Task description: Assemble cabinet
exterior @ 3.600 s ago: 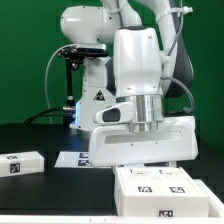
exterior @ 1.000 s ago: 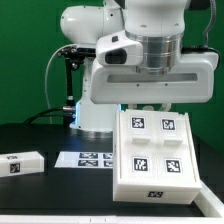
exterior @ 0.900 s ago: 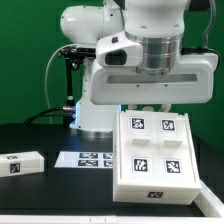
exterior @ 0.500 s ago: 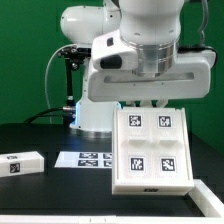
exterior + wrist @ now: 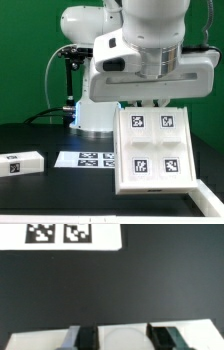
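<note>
The cabinet is a white box of flat panels. It is held tilted up just above the black table at the exterior view's right, and its broad face with several square tags faces the camera. My gripper comes down from above and is shut on the cabinet's upper edge. In the wrist view my gripper has its dark fingers on either side of a white panel of the cabinet. Two small white knobs show on the tagged face.
A small loose white panel with a tag lies at the exterior view's left. The marker board lies flat on the table beside the cabinet and shows in the wrist view. The white robot pedestal stands behind.
The cabinet lay flat and low 3.6 s ago; now it is held tilted up, tagged face to the camera. Over the last second it shifted slightly with the gripper.
</note>
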Tool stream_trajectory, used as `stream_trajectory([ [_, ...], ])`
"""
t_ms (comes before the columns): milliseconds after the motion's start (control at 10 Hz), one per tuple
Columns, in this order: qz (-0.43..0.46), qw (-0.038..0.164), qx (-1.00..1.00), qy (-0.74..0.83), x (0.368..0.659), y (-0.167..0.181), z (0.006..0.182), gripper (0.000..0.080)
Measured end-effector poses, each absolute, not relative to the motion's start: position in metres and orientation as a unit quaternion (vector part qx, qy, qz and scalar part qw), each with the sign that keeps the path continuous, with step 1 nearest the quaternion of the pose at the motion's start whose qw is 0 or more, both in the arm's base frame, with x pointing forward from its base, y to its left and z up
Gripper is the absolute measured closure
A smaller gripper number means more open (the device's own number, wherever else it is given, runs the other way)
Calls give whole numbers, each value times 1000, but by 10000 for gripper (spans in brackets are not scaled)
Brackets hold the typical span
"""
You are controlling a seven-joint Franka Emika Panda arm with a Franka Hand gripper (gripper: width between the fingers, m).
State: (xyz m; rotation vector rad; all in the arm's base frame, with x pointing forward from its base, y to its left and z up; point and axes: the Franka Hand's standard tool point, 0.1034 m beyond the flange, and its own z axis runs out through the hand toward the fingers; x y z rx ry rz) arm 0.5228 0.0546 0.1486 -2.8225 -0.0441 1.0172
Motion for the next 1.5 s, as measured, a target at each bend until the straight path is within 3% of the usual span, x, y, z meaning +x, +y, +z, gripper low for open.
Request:
stream_trajectory([
  [200,343,93,-935,5,551,50,143,579],
  [500,347,91,-934,2,547,52,141,579],
  [700,395,73,-915,-21,549,51,143,579],
  [900,400,70,-913,-28,568,56,134,579],
  [1100,401,70,-913,-28,567,56,134,579],
  [1500,427,48,-903,6,576,67,133,577],
])
